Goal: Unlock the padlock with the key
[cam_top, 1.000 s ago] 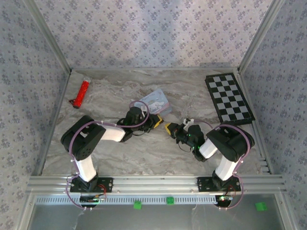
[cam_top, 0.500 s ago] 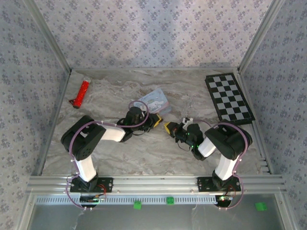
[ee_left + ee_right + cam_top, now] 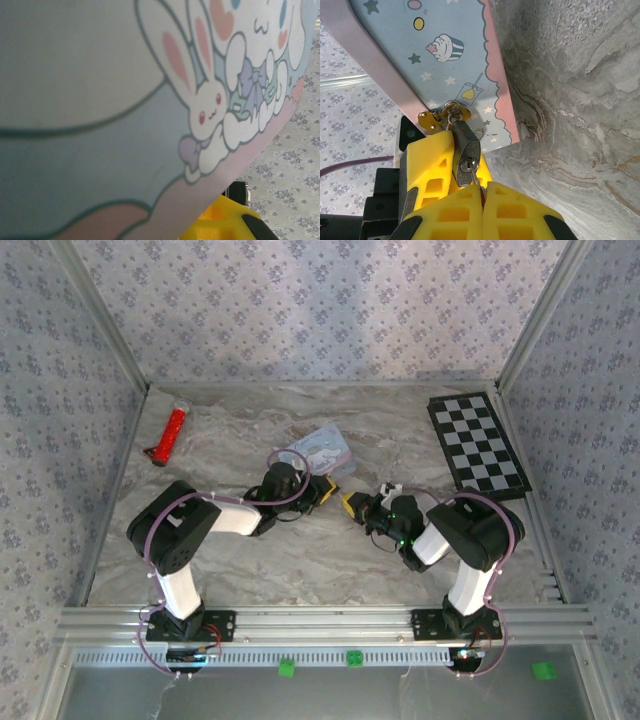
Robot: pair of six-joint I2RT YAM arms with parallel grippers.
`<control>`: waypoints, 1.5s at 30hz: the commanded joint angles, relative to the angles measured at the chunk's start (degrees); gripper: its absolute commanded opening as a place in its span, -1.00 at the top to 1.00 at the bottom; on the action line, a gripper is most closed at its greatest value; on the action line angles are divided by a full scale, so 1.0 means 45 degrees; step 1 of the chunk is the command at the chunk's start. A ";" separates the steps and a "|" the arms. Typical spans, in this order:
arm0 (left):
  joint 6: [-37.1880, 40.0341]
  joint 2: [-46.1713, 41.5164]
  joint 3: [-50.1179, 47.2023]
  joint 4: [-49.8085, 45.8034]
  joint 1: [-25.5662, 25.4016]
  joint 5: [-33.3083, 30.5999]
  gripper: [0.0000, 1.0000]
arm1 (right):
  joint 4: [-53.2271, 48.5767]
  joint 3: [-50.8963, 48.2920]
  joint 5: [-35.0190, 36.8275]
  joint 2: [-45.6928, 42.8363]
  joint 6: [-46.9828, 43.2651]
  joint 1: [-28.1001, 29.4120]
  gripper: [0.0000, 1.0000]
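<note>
Right wrist view: padlock (image 3: 465, 147) hangs from the gold hasp (image 3: 431, 120) of the tin (image 3: 435, 55), keyhole end facing the right gripper (image 3: 482, 189).
Right gripper: fingers pressed together on the key (image 3: 473, 179); blade meets the keyhole, depth unclear.
Left gripper (image 3: 322, 492): nearly closed, one of its fingers (image 3: 431, 152) flat along the padlock body; looks like it's pinching it steady.
Axis: padlock's long axis lines up with the key, dead ahead of the right fingers.
Next: likely a twist about that axis by the right arm.
</note>
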 commanded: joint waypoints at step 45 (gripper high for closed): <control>-0.0322 -0.0195 0.0584 0.0491 -0.0425 0.1405 0.75 | 0.0114 0.1083 0.0153 0.0715 -0.0338 0.0460 1.00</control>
